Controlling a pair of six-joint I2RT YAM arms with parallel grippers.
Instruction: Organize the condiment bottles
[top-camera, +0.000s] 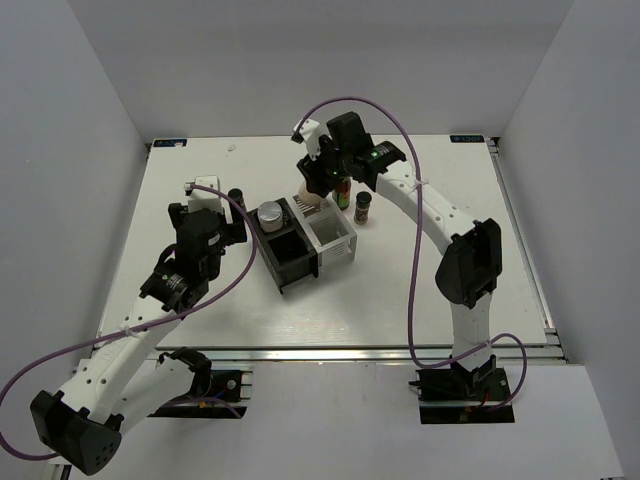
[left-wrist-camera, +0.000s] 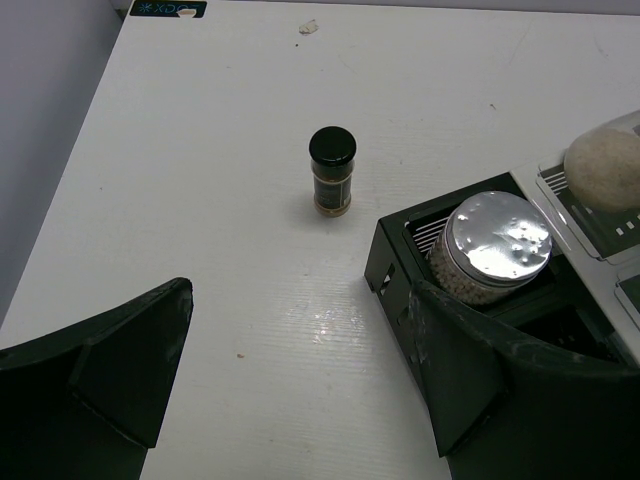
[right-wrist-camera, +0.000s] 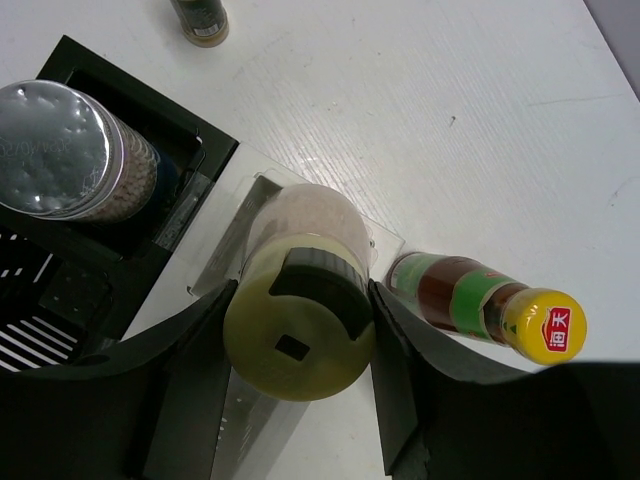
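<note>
Two steps look in hand: toward the left edge, the left jaws gape wide and empty before a loose spice jar (left-wrist-camera: 332, 172), beside the silver-lidded jar (top-camera: 270, 213) seated in the black half of the rack (top-camera: 283, 282). Beyond, the right jaws clasp the cream squat bottle (right-wrist-camera: 300, 225) over a white compartment, so lowering and releasing it seems next; the sauce bottle (right-wrist-camera: 470, 300) and second spice jar (top-camera: 363, 207) wait by the rack's far side.

The cream squat bottle (right-wrist-camera: 300, 235), yellow-green at its top, is clamped between the fingers of the right claw (right-wrist-camera: 295, 330). The tall red-green sauce bottle (right-wrist-camera: 460, 295), with a yellow cap, stands just beside that claw. The silver-lidded jar (left-wrist-camera: 495, 245) sits upright by one finger of the wide-spread left claw (left-wrist-camera: 300, 390). The first black-lidded spice jar (left-wrist-camera: 332, 172) stands on the tabletop (left-wrist-camera: 200, 200), ahead of the left claw. The second black-lidded spice jar (top-camera: 363, 207) stands near the right claw.
</note>
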